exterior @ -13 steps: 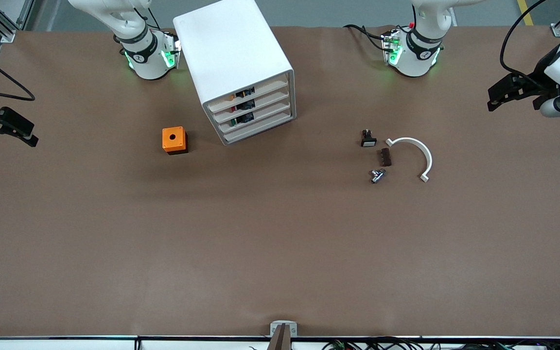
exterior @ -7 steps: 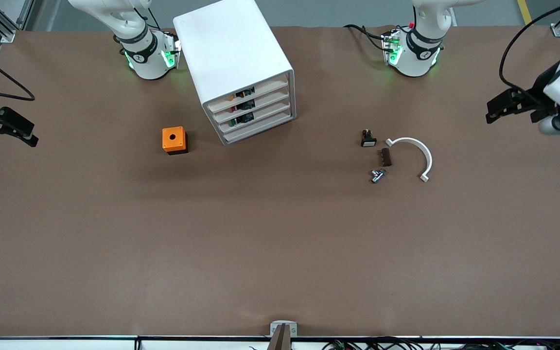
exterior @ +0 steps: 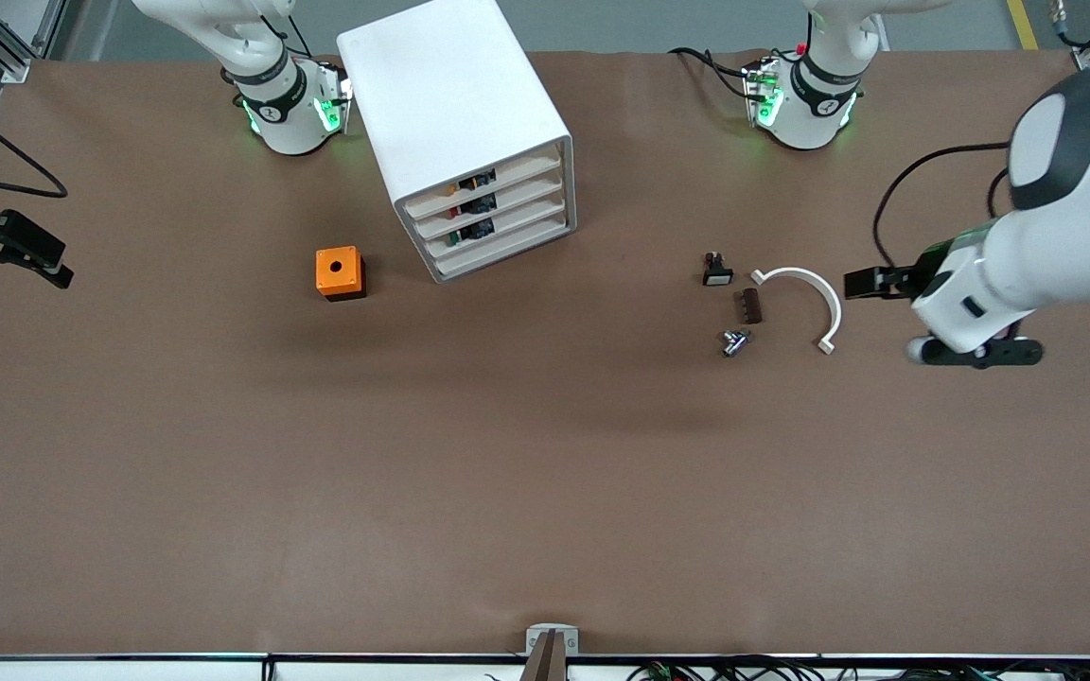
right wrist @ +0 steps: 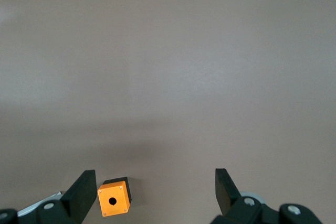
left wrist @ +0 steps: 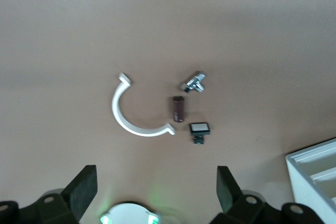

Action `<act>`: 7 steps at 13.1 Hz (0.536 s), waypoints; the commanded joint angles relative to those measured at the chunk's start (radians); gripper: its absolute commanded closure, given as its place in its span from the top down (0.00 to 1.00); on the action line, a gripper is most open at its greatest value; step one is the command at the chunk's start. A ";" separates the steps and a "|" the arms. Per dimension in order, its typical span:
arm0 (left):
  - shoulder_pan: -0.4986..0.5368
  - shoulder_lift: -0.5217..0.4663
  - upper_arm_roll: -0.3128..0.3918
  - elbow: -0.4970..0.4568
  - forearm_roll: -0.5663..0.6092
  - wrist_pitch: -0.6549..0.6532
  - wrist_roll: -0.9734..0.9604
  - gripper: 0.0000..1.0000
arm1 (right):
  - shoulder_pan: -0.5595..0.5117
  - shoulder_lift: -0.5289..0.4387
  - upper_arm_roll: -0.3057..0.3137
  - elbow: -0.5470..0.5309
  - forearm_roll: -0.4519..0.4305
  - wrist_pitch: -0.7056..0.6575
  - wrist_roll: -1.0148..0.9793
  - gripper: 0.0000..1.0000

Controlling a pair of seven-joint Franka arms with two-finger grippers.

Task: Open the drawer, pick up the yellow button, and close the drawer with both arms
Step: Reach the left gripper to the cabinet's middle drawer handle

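Left pincer (left wrist: 156, 195) swung in, splayed over clip (left wrist: 135, 112); front view shows this.

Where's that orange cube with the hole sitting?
In the front view, the orange cube rests on the table beside the white cabinet, toward the right arm's end.

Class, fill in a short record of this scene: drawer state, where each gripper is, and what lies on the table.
drawer: topmost in the white cabinet, shut
button: orange cap, inside the drawer
left gripper: fingers open, beside the white curved piece
right gripper: fingers open, waiting at the right arm's end
loose items: orange cube
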 commanded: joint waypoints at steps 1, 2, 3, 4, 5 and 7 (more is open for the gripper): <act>-0.038 0.110 0.000 0.039 -0.055 -0.007 -0.060 1.00 | -0.005 -0.011 0.002 -0.009 0.004 0.021 -0.004 1.00; -0.051 0.135 0.000 0.039 -0.090 0.009 -0.100 1.00 | -0.005 -0.011 0.001 -0.014 0.004 0.023 -0.006 1.00; -0.066 0.155 0.000 0.039 -0.107 0.016 -0.164 1.00 | -0.003 -0.020 0.001 -0.023 0.004 0.009 -0.006 1.00; -0.093 0.172 0.000 0.039 -0.107 0.024 -0.242 1.00 | -0.003 -0.020 0.001 -0.023 0.004 0.003 -0.006 1.00; -0.115 0.196 0.000 0.041 -0.109 0.032 -0.322 1.00 | -0.003 -0.014 0.001 -0.014 0.004 0.018 -0.006 1.00; -0.146 0.247 -0.001 0.056 -0.142 0.044 -0.474 1.00 | -0.003 -0.017 0.001 -0.023 0.013 0.017 -0.006 1.00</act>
